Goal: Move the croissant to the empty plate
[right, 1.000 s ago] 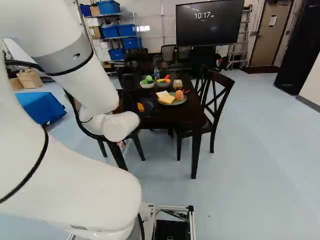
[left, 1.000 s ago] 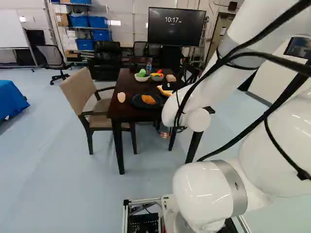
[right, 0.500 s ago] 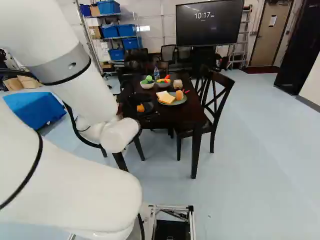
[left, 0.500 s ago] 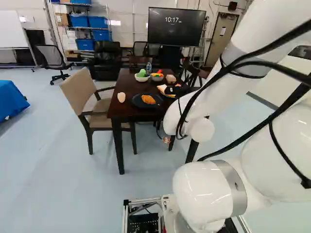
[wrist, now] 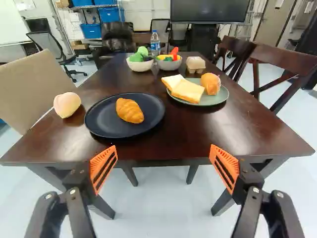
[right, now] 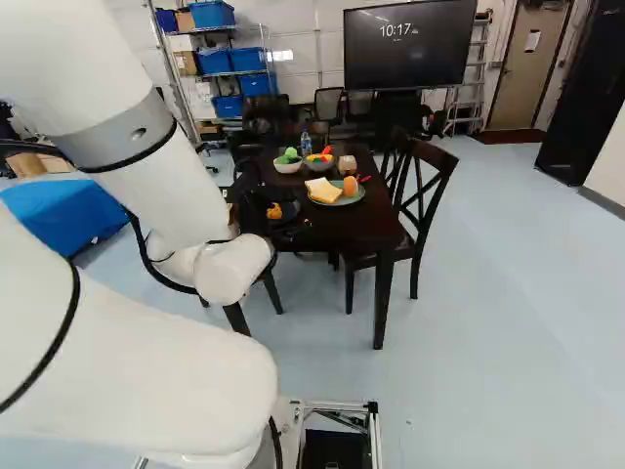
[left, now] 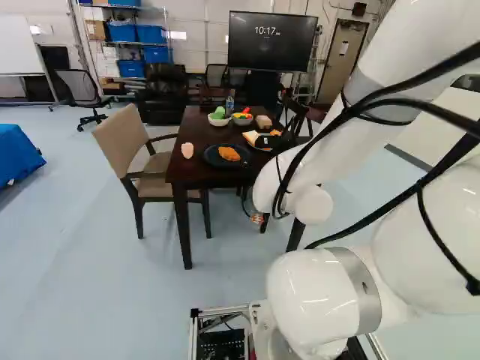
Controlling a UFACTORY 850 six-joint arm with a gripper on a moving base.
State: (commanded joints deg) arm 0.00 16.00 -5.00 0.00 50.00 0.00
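I have the croissant (wrist: 130, 110) on the dark plate (wrist: 101, 122), with no other food on that plate, and it sits right of the plate's middle bit of rim from no other thing's touch.I see the croissant lying on the dark plate, the only food there. Every other thing I place from that plate. Just beside it, toward the padded chair (wrist: 34, 89), a peach (wrist: 67, 104) sits near the edge of the table (wrist: 237, 134). On its opposite side and a little farther from me, a green plate (wrist: 221, 98) carries two slices of bread (wrist: 188, 91) and a rounded roll (wrist: 211, 83). Beyond it stand a white bowl (wrist: 140, 66) holding green pieces (wrist: 142, 51) and a grey bowl (wrist: 169, 65) holding yellow, red and green pieces (wrist: 168, 58). My gripper (left: 267, 141) is spread wide, its orange pads (wrist: 104, 166) well apart with nothing held between them, on the near side of the dark plate in the wrist view.
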